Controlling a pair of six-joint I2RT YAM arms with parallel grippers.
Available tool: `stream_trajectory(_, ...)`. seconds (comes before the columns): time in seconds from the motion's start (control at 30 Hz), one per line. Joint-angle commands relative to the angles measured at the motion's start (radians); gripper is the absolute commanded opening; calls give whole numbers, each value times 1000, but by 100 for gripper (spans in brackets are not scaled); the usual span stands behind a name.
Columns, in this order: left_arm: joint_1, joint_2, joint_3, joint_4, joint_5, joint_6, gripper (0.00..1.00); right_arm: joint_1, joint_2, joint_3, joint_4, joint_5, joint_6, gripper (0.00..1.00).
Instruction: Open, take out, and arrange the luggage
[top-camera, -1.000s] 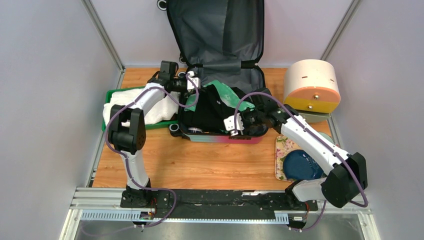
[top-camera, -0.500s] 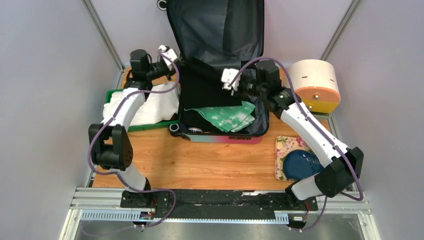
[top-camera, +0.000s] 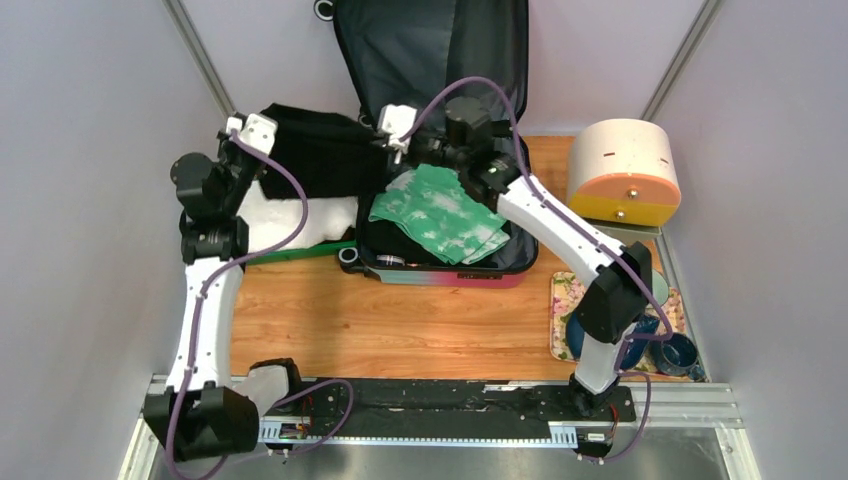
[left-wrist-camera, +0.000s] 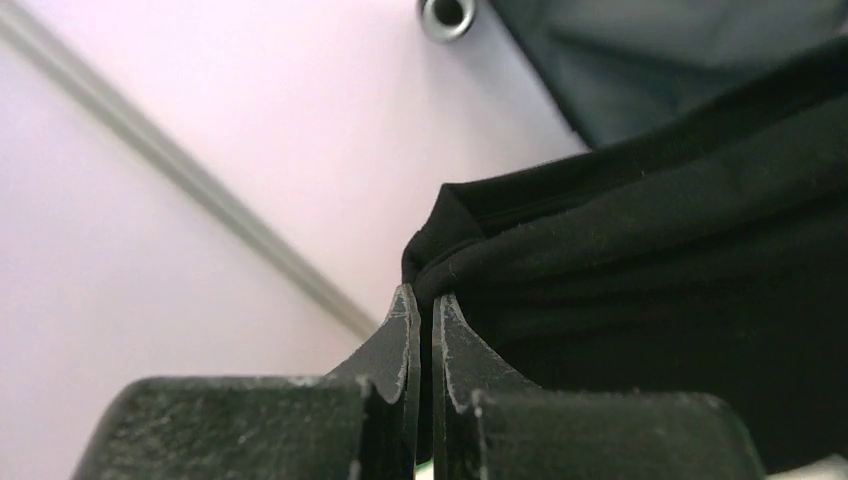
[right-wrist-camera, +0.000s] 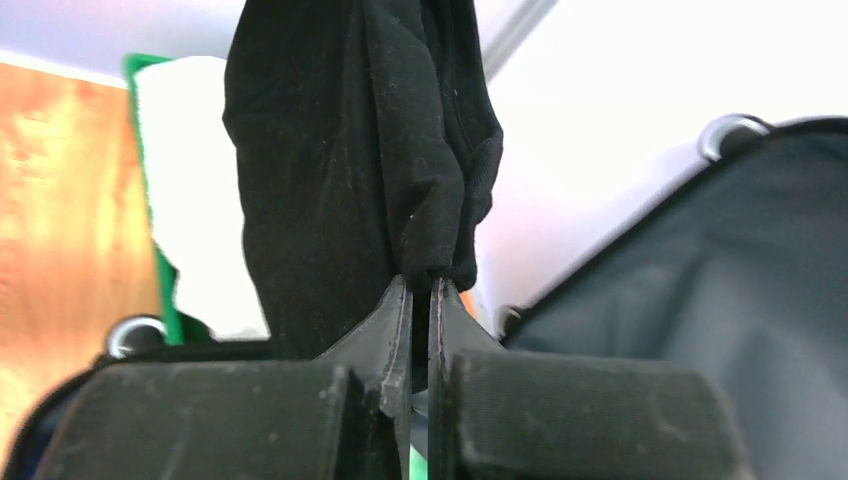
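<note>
The luggage (top-camera: 505, 262) lies open at the back centre, its dark grey lid (top-camera: 430, 50) leaning on the wall. A green patterned cloth (top-camera: 440, 215) lies in the lower half. A black garment (top-camera: 320, 150) hangs stretched between both grippers, above the left rim of the luggage and the green tray. My left gripper (top-camera: 268, 124) is shut on the garment's left corner (left-wrist-camera: 650, 260), the jaws (left-wrist-camera: 422, 295) pinching the fabric. My right gripper (top-camera: 384, 136) is shut on the other corner, and the fabric (right-wrist-camera: 340, 150) hangs from the pinch (right-wrist-camera: 420, 285).
A green tray (top-camera: 290, 250) holding a white cloth (top-camera: 300, 215) sits left of the luggage. A cream-and-orange round container (top-camera: 625, 170) stands at the back right. A floral tray (top-camera: 562, 300) with blue dishes lies at the right front. Grey walls close both sides.
Both arms have lifted the black garment out of the luggage and carried it to the left, over the green tray. The green patterned cloth now lies uncovered.
</note>
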Motion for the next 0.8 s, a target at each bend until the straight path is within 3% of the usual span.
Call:
stream_trajectory(0.0, 31, -125, -81, -58, -258, 106, 0, 66, 76, 81, 61, -82, 86, 0)
stream_trajectory(0.1, 44, -152, -144, -86, -414, 134, 0, 103, 142, 86, 105, -97, 118, 0)
stream_trajectory(0.2, 109, -149, -209, -81, -454, 118, 0, 120, 216, 99, 148, -129, 157, 0)
stream_trajectory(0.37, 195, -80, -256, -63, -449, 49, 0, 120, 261, 53, 217, -140, 210, 0)
stream_trajectory(0.53, 213, -1, -272, -3, -446, -4, 0, 114, 313, 50, 291, -73, 275, 0)
stream_trajectory(0.77, 224, 118, -227, 91, -449, -15, 0, 108, 535, 253, 361, -41, 371, 0)
